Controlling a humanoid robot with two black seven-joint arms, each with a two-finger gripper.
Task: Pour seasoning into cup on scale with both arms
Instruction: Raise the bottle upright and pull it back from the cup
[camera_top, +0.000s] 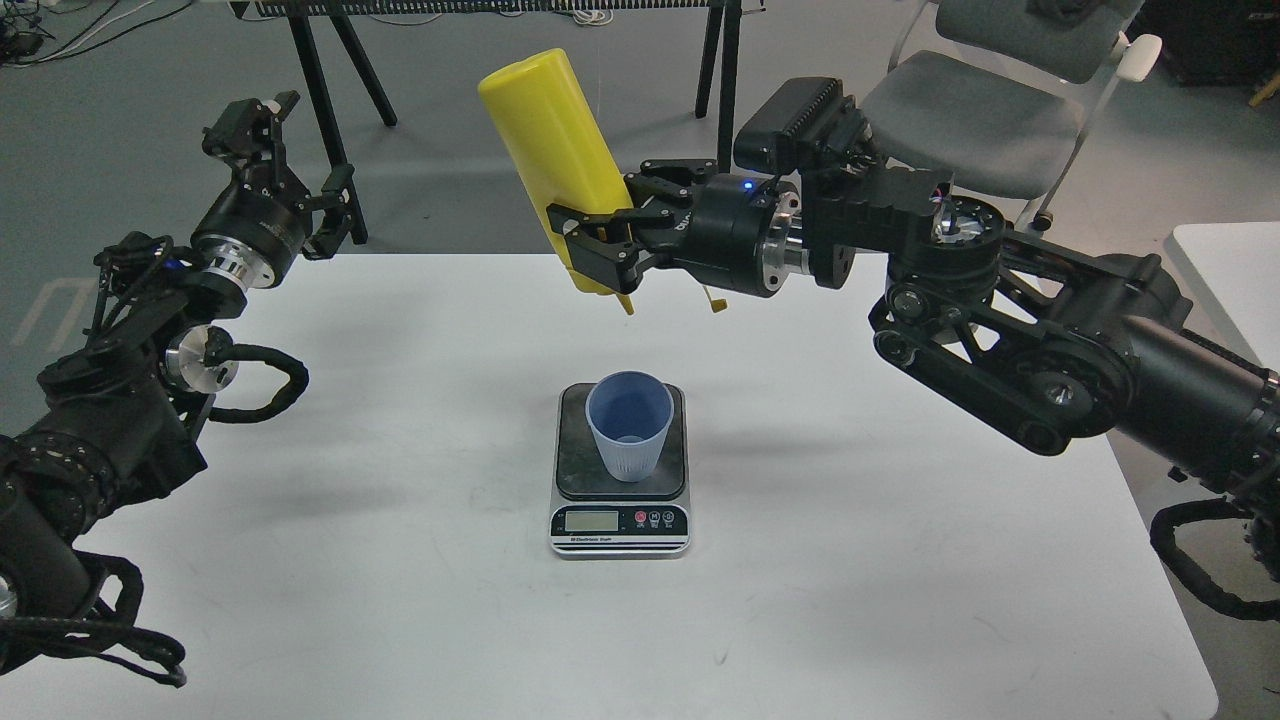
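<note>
- Head view: right tool (590, 245) clamps the seasoning (555, 150) inverted, tilted, above the cup (628, 425).
- Cup upright on scale (620, 520), mid-tabletop (900, 560).
- Left tool (262, 115) raised off left edge; wide open.

The right tool (590, 245) hides the yellow bottle's (550, 150) lower end; the scale's (620, 520) LCD is unreadable.

A white table (900, 560) with a lightly scuffed top fills most of the view. Beyond it lies a grey floor (130, 120). Black slanted stand legs (322, 110) rise at the upper left, and another dark pair (722, 70) stands near the upper middle. A grey padded chair (975, 115) with a pale frame sits at the upper right. The corner of a 2nd white table (1235, 275) shows at the right edge. Cables (70, 30) trail across the floor at the far upper left. Light is even, with soft shadows.
</note>
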